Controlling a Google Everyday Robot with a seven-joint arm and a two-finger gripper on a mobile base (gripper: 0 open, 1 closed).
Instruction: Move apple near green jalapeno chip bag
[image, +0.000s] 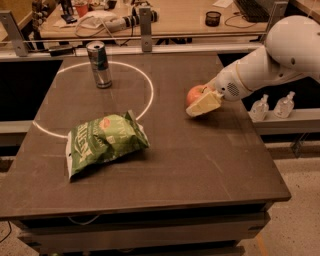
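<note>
Now | pincer (198, 103) closing round apple (193, 92) over tbl (200, 165) | crinkly grn bag (105, 142) apart

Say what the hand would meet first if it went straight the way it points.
The apple, right at the hand on the right of the table. Beyond it, the line slants down-left onto bare top, probably short of the green chip bag; depth unclear.

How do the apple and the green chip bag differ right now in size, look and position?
The apple is small, round and red-orange; the green jalapeno chip bag is much larger, crinkled and green. The apple is inside the closing claw toward the right of the view; the bag lies free and flat at the front left. Both are over the same dark table.
</note>
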